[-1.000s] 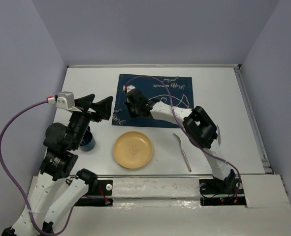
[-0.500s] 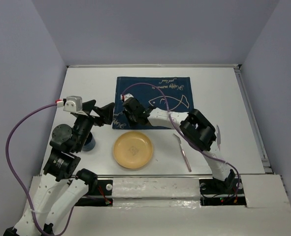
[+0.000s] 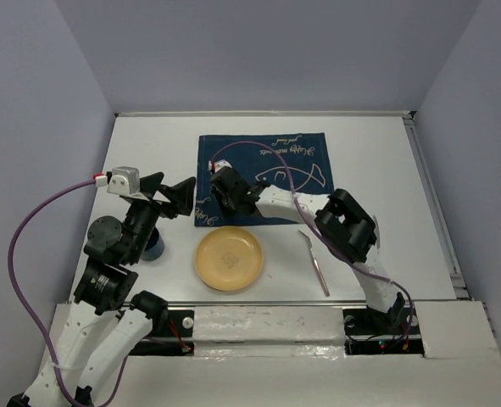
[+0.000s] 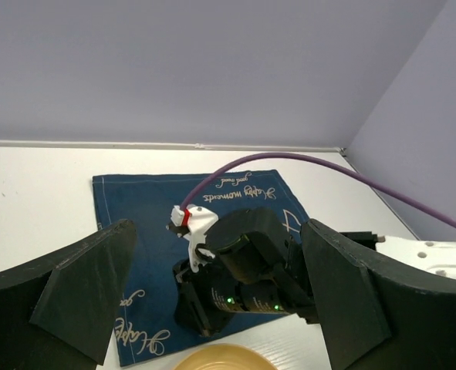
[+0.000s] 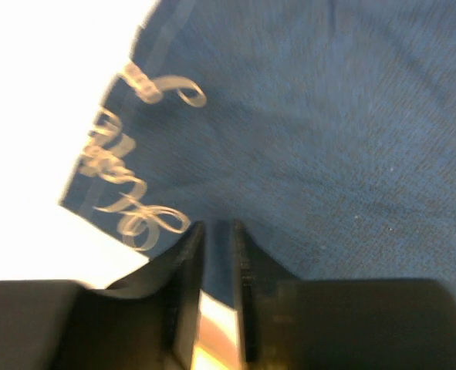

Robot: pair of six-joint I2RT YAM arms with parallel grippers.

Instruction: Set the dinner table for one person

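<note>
The navy placemat (image 3: 275,165) with pale lettering lies at the back middle of the white dinner table (image 3: 148,144). My right gripper (image 3: 226,203) is down on the placemat's near left part, and the wrist view shows it (image 5: 216,231) slightly open on the blue cloth (image 5: 328,116). My left gripper (image 3: 169,193) is open and empty, held above the table just left of the placemat. In its own view my left gripper (image 4: 224,308) looks over the right gripper, the placemat (image 4: 135,223) and the plate's rim (image 4: 220,358).
A yellow plate (image 3: 229,258) sits on the table just in front of the placemat. A dark blue cup (image 3: 153,244) stands at the left, partly under my left arm. A silver utensil (image 3: 314,261) lies right of the plate.
The placemat has slid toward the near edge and turned a little with my right gripper on it. My left gripper has dropped lower and shifted slightly.
</note>
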